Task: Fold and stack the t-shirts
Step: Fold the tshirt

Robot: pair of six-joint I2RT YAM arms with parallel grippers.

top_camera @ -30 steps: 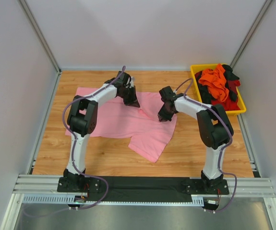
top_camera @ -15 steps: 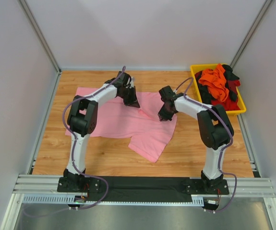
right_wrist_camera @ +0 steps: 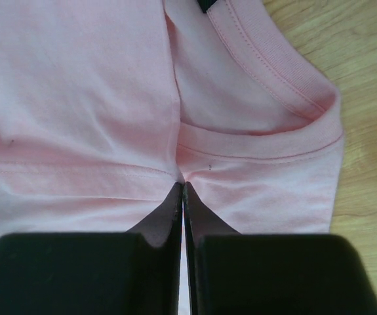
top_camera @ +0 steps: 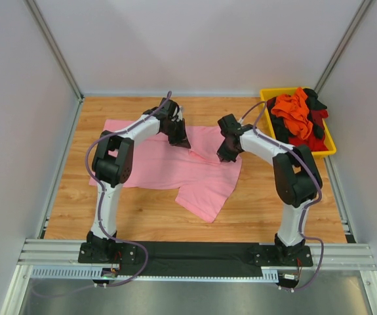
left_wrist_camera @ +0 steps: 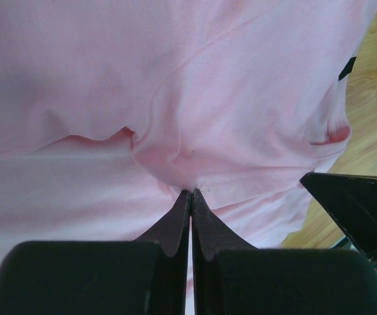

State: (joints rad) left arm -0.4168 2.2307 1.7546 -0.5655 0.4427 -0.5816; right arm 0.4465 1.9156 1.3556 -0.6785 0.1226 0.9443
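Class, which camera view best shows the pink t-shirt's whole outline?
Top external: the pink t-shirt lies spread on the table, nearly its whole outline visible. Left wrist shows only bunched cloth; right wrist only the neckband close up.

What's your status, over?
Left pincer and right pincer shut on pink t-shirt. Shirt spread on table, not folded. Other shirts in yellow bin, nothing blocking.

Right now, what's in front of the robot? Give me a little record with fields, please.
Surface: wooden table
Laid out: pink shirt, spread on the table, rumpled at one side
Left arm: left gripper shut, pinching a fold of the pink shirt
Right arm: right gripper shut, pinching the pink shirt beside its collar
Container: yellow bin at the far right corner
In it: other shirts, orange, red and black, heaped
Folded stack: none yet
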